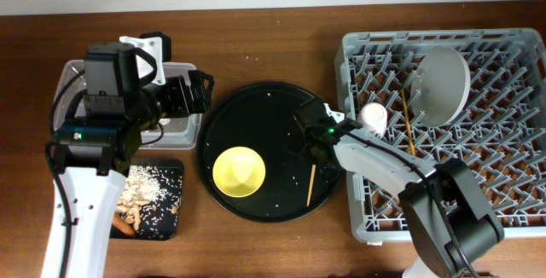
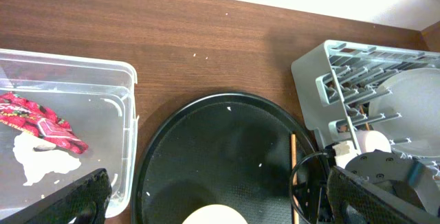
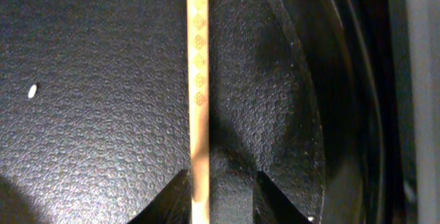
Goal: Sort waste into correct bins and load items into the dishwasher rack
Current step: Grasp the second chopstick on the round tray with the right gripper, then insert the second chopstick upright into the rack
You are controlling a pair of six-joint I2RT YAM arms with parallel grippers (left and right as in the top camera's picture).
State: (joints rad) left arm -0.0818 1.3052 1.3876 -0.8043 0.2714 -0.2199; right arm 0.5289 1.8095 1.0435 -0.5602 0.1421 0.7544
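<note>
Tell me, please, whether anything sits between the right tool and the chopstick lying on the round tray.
Nothing visible does: the chopstick lies bare on the round tray, and the right tool straddles it with one finger on each side.

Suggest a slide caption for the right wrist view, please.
A wooden chopstick lies on the black tray, between the open right fingers.
</note>
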